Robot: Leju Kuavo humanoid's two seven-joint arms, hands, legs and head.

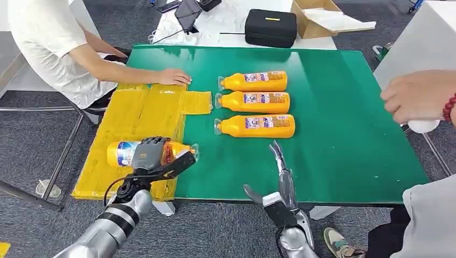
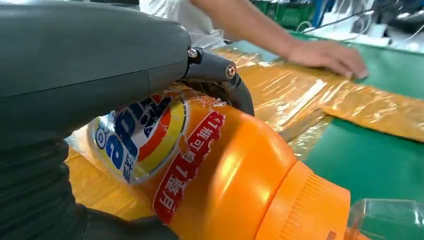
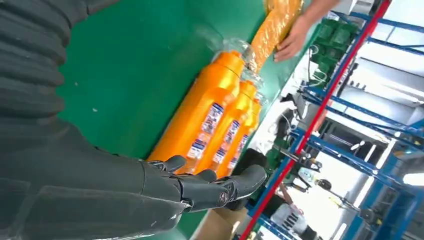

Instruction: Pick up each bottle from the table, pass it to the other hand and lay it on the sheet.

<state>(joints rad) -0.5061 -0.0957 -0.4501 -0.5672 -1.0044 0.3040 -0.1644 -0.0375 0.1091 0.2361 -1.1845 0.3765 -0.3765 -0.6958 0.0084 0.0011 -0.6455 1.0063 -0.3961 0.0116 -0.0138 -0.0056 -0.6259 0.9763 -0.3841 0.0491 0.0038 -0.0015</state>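
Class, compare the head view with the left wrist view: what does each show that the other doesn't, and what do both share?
Head view alone: three orange bottles lying in a row on the green table, the empty right hand, a black case beyond the table.
Left wrist view alone: the label's print close up on the held bottle.
Both: the left hand gripping that bottle over the yellow sheet, and a person's hand pressing on the sheet.

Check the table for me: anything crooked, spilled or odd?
No spill or damage shows. One oddity: the crinkled yellow plastic sheet overhangs the green table on its left side, and a person's hand presses its far edge. The three orange bottles lie in a tidy row.
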